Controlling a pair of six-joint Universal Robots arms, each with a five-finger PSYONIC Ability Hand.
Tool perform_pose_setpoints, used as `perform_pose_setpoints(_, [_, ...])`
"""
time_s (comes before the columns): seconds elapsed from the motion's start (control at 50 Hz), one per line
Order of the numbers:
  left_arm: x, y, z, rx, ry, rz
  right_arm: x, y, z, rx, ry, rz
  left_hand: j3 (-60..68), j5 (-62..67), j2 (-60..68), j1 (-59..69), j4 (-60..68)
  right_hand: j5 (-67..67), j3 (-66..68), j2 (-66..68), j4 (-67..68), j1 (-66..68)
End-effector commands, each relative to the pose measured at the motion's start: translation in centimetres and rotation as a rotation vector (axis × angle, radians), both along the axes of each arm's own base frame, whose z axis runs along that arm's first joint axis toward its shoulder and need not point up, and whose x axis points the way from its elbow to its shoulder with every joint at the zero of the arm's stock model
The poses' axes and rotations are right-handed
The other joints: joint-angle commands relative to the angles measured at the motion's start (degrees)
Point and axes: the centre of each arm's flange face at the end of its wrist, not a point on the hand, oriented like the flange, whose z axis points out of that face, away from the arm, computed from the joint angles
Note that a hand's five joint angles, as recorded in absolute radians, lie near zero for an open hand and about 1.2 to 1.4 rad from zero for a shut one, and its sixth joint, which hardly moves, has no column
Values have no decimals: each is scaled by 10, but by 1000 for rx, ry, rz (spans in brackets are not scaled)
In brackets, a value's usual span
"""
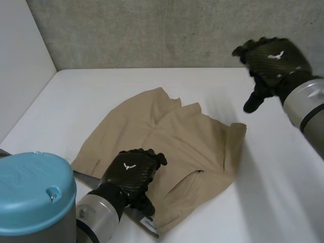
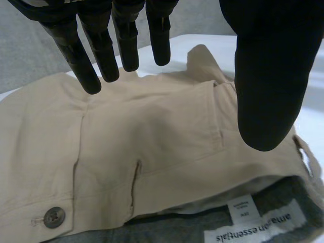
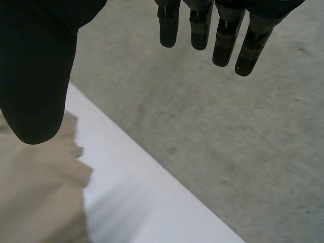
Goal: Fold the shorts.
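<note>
Shorts lie under left hand, fingers spread, empty; right hand aloft, fingers straight

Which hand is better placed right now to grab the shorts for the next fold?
Left. The left hand hangs open over the waistband of the shorts; the right hand is raised beside them, off the cloth.

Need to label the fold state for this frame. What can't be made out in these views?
- Head view: the left hand and left arm cover the near edge of the shorts, so how the cloth lies there is hidden.
- Left wrist view: the print on the small white tag is too small to read.
- Right wrist view: the right hand and the picture's edge cut off most of the shorts.
</note>
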Motion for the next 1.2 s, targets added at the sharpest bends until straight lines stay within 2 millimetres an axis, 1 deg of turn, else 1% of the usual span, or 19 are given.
perform_pose_setpoints(0.02, [0,0,6,-22,7,0,24,42,-35,144,176,227,31,28,30,39,30,-38,-22,-27,-32,6])
perform_pose_setpoints(0.06, [2,-6,10,-39,20,24,29,56,-46,204,200,306,27,24,27,35,27,-29,-13,-17,-23,15])
perform_pose_setpoints(0.08, [7,-16,14,-60,29,67,32,70,-57,270,209,383,27,24,27,35,27,-24,-8,-12,-18,20])
perform_pose_setpoints(0.2, [30,-59,28,-124,64,231,39,104,-87,384,210,567,24,21,23,32,23,-7,9,5,-1,37])
perform_pose_setpoints(0.28, [40,-77,33,-157,73,291,45,112,-105,383,210,605,0,-3,0,8,0,3,19,15,9,47])
perform_pose_setpoints(0.38, [52,-95,38,-192,86,358,60,140,-120,378,231,706,-18,-21,-19,-10,-19,6,22,18,12,50])
perform_pose_setpoints(0.52, [71,-114,39,-201,81,441,67,152,-148,462,277,749,-18,-21,-19,-10,-19,11,27,23,17,55])
perform_pose_setpoints(0.58, [76,-116,37,-194,74,458,73,154,-152,442,292,743,-26,-29,-27,-19,-27,138,155,150,144,183])
perform_pose_setpoints(0.6, [76,-117,37,-194,75,460,75,152,-153,425,293,730,-30,-33,-30,-22,-30,221,237,233,227,265])
perform_pose_setpoints(0.62, [77,-117,36,-192,74,462,79,145,-153,380,288,695,-36,-40,-37,-29,-37,405,421,417,411,449])
perform_pose_setpoints(0.68, [77,-116,34,-188,69,461,83,129,-149,290,271,614,-45,-48,-46,-37,-46,661,677,673,667,705])
perform_pose_setpoints(0.76, [78,-114,35,-191,71,464,86,106,-133,174,237,473,-47,-50,-47,-39,-47,662,678,673,668,706])
perform_pose_setpoints(0.84, [81,-114,42,-210,83,471,88,93,-96,64,155,391,-47,-50,-47,-39,-47,662,678,673,668,706])
perform_pose_setpoints(0.86, [82,-114,45,-218,88,474,87,91,-77,22,104,374,-47,-50,-47,-39,-47,662,678,673,668,706])
perform_pose_setpoints(0.94, [84,-112,54,-245,106,480,83,84,-44,-49,26,349,-60,-63,-61,-52,-61,662,678,673,668,706])
perform_pose_setpoints(1.06, [88,-109,66,-291,108,477,84,83,-22,-96,-31,346,-72,-75,-72,-64,-72,662,678,673,668,706])
perform_pose_setpoints(1.08, [88,-108,67,-294,104,471,84,84,-10,-123,-57,343,-79,-82,-79,-71,-79,662,678,673,668,706])
perform_pose_setpoints(1.16, [84,-100,62,-281,75,388,81,88,13,-181,-95,340,-90,-93,-91,-83,-91,662,678,673,668,706])
perform_pose_setpoints(1.2, [82,-92,54,-255,45,332,81,88,16,-189,-100,338,-94,-97,-94,-86,-94,662,678,673,668,706])
